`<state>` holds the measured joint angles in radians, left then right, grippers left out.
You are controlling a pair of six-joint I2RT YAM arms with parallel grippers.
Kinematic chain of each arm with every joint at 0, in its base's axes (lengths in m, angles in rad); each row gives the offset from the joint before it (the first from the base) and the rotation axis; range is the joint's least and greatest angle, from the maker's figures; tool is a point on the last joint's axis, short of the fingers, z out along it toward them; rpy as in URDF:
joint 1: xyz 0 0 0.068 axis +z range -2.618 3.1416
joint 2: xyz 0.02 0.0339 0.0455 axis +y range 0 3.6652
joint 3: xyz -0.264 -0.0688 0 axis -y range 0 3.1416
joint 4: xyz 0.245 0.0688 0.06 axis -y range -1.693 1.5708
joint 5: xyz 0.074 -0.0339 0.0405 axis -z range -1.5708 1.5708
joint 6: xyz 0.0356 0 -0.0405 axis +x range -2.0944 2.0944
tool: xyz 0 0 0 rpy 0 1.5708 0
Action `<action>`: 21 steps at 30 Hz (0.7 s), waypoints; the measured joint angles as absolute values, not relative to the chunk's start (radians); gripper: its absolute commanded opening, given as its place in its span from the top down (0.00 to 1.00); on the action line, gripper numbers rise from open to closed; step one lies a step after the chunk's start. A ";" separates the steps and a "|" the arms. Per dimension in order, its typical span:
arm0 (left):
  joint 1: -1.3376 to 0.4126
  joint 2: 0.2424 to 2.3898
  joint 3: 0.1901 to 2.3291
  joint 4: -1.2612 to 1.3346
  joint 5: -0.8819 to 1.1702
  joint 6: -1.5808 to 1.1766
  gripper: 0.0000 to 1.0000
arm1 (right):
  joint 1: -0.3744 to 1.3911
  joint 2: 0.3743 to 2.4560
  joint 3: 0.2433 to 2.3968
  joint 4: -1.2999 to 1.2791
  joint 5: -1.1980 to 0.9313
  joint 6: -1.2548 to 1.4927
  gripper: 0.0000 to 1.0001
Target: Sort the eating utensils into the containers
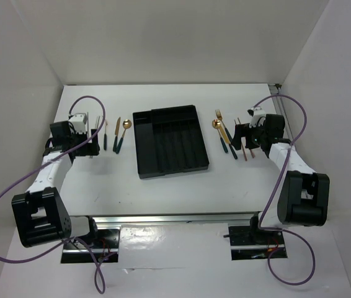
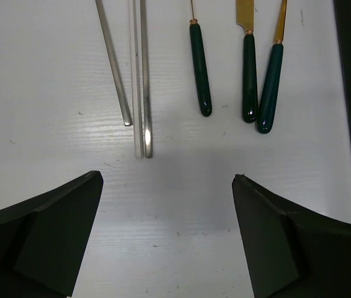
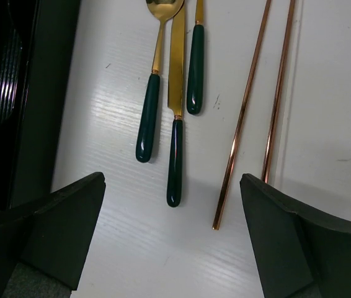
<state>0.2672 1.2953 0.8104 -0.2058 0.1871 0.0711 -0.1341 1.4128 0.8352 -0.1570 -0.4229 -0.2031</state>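
Left claw (image 2: 167, 179) lined up on silver chopsticks (image 2: 147, 93), right claw (image 3: 172, 179) on gold knife (image 3: 176, 81), both spread wide for picking, cutlery tray (image 1: 140, 146) between them.

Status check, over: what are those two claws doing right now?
Left gripper open, empty, near silver chopsticks. Right gripper open, empty, near copper chopsticks. Tray without utensils; nothing blocking it.

Can't make out any text, logo, brand or number anywhere, tbh. Zero readable markings on the green-handled utensils (image 2: 200, 68) lying just ahead of the left end effector (image 2: 168, 177) and the right end effector (image 3: 172, 177). Same for the black tray (image 1: 143, 149) between the two.
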 measured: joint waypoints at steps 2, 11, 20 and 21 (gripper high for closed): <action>0.267 1.296 0.810 -0.205 0.187 0.071 0.00 | -0.134 1.413 0.835 -0.157 -0.424 -0.203 0.04; 0.267 1.296 0.812 -0.209 0.192 0.072 0.00 | -0.134 1.413 0.838 -0.157 -0.463 -0.203 0.13; 0.267 1.293 0.823 -0.219 0.204 0.075 0.00 | -0.088 1.539 0.918 -0.149 -0.476 -0.199 0.47; 0.267 1.292 0.823 -0.221 0.204 0.075 0.00 | -0.087 1.557 0.929 -0.149 -0.474 -0.200 0.49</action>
